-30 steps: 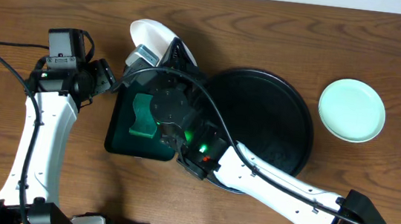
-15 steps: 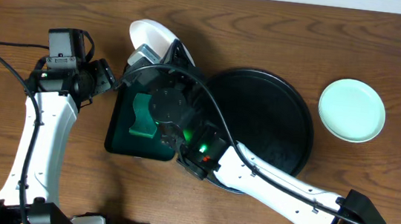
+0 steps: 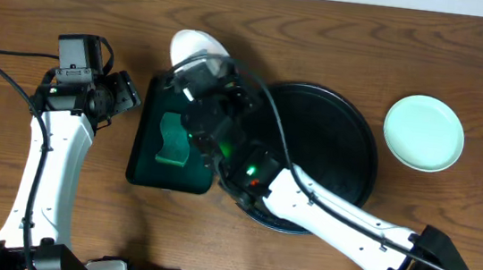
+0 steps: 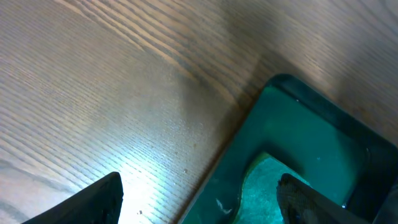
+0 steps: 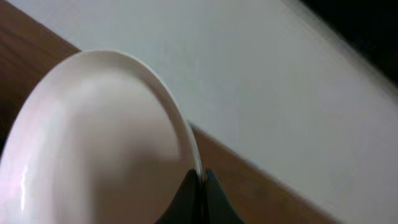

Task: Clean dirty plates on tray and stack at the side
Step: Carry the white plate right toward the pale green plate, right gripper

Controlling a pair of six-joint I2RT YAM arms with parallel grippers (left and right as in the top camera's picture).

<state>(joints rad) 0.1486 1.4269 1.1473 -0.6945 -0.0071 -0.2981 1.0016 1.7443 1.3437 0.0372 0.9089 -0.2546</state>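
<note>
The right pincer [image 5: 200, 185] is pinching the rim of a white plate [image 3: 190, 45], which spreads from its tips toward 10 o'clock. The plate is held outside the black tray [image 3: 350, 133], at the tray's 10 o'clock. A mint plate [image 3: 423, 133] rests on the bench [image 3: 324, 36] at about 2 o'clock. The left pincer [image 3: 129, 93] stands spread at 9 o'clock of the green tray [image 3: 143, 170].

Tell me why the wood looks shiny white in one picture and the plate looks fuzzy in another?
Left wrist view: bright glare washes out a patch of the table. Right wrist view: the plate sits very close to the camera, so it looks soft, with the right hand pinching its rim. Overhead view: sharp except for the moving right hand and its plate, evenly lit.
</note>
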